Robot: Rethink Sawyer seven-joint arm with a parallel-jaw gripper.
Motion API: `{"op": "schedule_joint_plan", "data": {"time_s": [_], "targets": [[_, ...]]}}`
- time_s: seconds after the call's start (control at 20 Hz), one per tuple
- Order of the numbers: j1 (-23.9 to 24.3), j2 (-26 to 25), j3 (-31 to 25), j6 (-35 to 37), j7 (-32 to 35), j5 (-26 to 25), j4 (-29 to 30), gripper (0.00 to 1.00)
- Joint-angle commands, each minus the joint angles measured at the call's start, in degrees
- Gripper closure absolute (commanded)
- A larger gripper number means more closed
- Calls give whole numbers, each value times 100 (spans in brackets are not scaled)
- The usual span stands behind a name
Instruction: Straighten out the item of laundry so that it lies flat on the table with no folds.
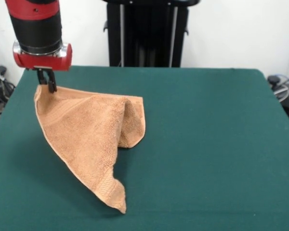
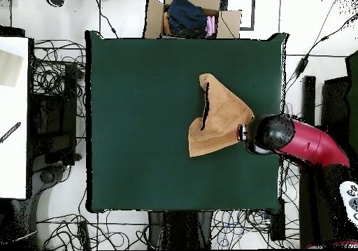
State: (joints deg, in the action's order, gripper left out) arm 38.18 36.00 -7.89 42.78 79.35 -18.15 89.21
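The item of laundry, an orange-tan terry towel (image 1: 89,137), hangs lifted by one corner at the left of the front view. From there it drapes down in folds onto the dark green table (image 1: 212,144). My gripper (image 1: 50,85) is shut on that raised corner, above the table's left side. A lower corner with a woven band reaches toward the near edge. From overhead the towel (image 2: 218,115) shows as a bunched, folded shape right of the table's (image 2: 140,122) middle, with my gripper (image 2: 242,132) at its right edge.
A cardboard box (image 2: 193,16) holding clothes stands past the table's top edge in the overhead view. Cables lie on the floor all around the table. A white surface (image 2: 12,115) sits at the left.
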Motion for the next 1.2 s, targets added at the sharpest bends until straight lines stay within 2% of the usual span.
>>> {"op": "schedule_joint_plan", "data": {"time_s": [0.05,1.2], "targets": [[-206,201,203,178,457,-277,397,100],[-63,527,285,947,100,-155,246,100]]}}
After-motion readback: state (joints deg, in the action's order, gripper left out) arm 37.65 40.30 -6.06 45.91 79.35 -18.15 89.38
